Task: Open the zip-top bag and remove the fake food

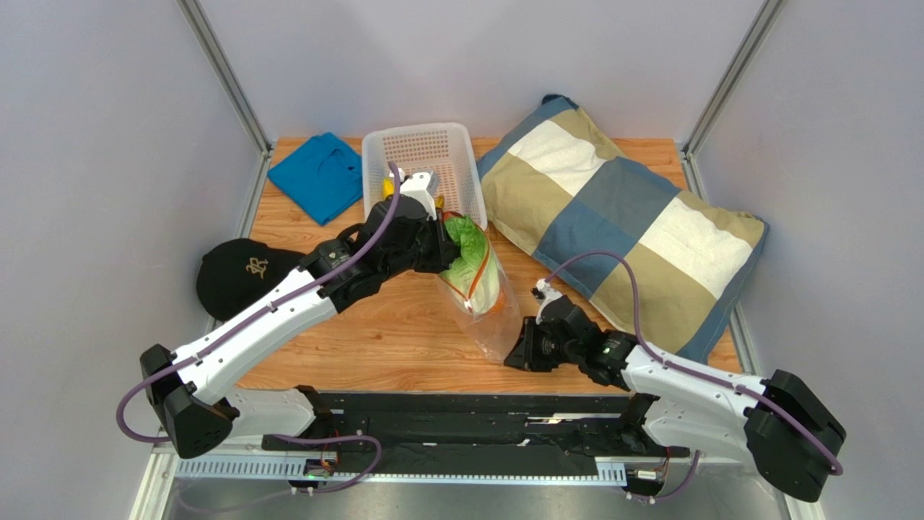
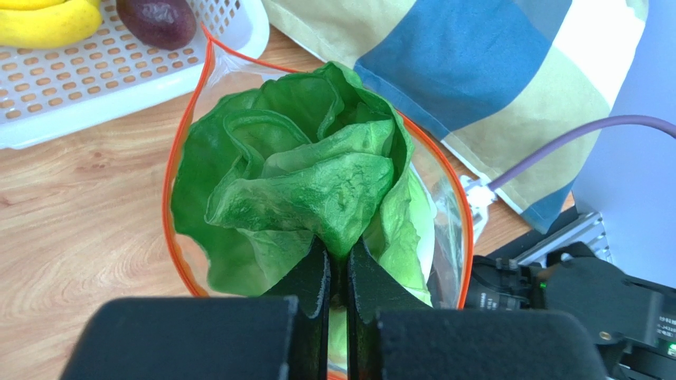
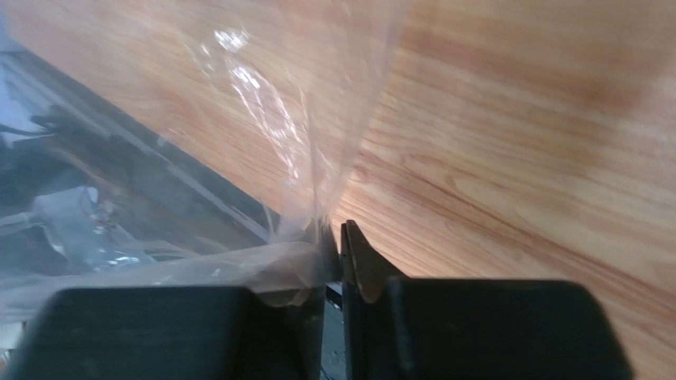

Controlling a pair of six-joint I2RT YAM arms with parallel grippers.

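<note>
The clear zip-top bag [image 1: 490, 314] hangs open over the wooden table, its orange-red zip rim [image 2: 176, 150] spread wide. The green-white lettuce head [image 2: 317, 174] sits in the bag's mouth, also seen from above [image 1: 473, 260]. My left gripper [image 2: 339, 249] is shut on a lettuce leaf at the opening. My right gripper [image 3: 339, 237] is shut on the bag's bottom edge [image 3: 301, 158] near the front of the table [image 1: 521, 352]. A yellow banana [image 2: 48, 24] and a dark purple fruit [image 2: 156, 20] lie in the white basket [image 2: 119, 87]. The orange is not visible.
The white perforated basket [image 1: 428, 152] stands at the back centre. A large checked pillow [image 1: 640, 228] lies at the right, close to the bag. A blue cloth [image 1: 318, 173] and a black cap [image 1: 233, 276] lie at the left.
</note>
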